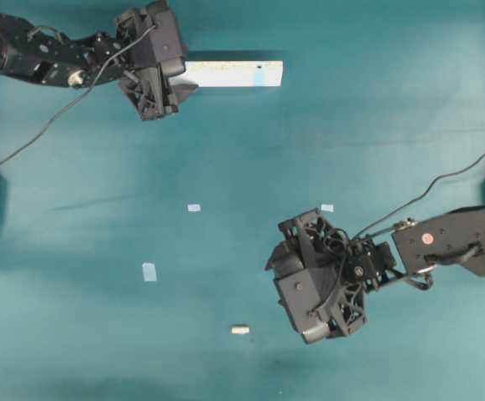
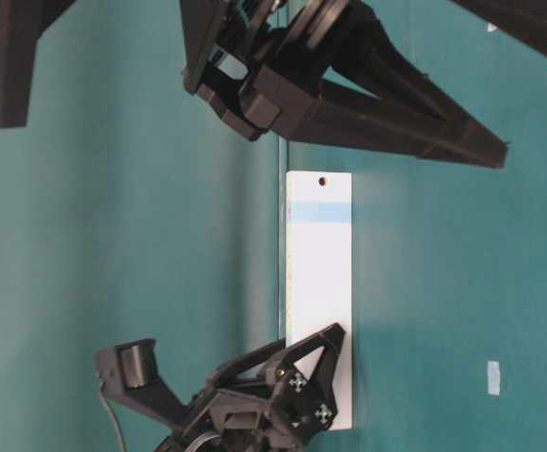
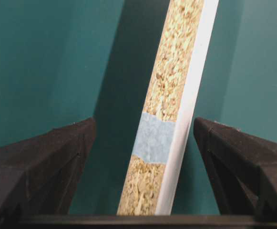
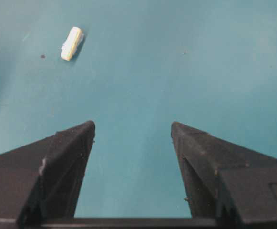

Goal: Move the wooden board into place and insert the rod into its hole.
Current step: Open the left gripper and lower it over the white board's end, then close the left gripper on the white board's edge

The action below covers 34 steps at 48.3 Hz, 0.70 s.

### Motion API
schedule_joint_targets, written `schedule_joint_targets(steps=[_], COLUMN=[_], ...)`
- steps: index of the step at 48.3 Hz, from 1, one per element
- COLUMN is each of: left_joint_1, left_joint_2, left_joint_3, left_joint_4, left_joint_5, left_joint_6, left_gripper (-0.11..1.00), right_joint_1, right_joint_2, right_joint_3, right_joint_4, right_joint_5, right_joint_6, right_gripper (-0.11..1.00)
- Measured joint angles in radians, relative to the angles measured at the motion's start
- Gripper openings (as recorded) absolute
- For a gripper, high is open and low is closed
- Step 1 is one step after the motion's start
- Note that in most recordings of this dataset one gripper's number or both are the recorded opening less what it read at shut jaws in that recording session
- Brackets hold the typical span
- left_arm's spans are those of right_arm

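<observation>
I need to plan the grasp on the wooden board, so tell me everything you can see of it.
The wooden board is a long, narrow pale strip lying flat on the teal table at the far edge. Its face is white, its side edge speckled chipboard. A pale blue band crosses it near one end, beside a small dark hole. Its other end lies between the open jaws of the left gripper, which straddle it; no contact is visible.

Left end effector (image 1: 178, 86) overlaps the wooden board's (image 1: 235, 73) near end.

Left claw (image 3: 143, 138) and right claw (image 4: 132, 138) both spread wide.
</observation>
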Motion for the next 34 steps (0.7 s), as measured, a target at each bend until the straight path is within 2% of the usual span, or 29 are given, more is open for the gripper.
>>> schedule_joint_targets(steps=[23,25,28,34], left_joint_1=[0.003,0.005,0.003,-0.005], left_joint_2=[0.035,0.035,0.034,0.034], left_joint_3=[-0.014,-0.014,-0.014,-0.015], left_joint_4=[-0.002,0.0,0.0,0.0], left_joint_5=[-0.012,-0.012,-0.006,0.015], left_joint_6=[0.0,0.0,0.0,0.0], left_gripper=[0.9,0.86,0.74,0.41], right_joint_1=[-0.028,-0.031,-0.032,-0.032], right_joint_2=[0.005,0.006,0.008,0.009], right_joint_3=[0.0,0.0,0.0,0.0], right_joint_4=[-0.002,-0.005,-0.008,-0.009], right_joint_5=[0.0,0.0,0.0,0.0], right_joint_6=[0.0,0.0,0.0,0.0], right_gripper=[0.74,0.74,0.74,0.74])
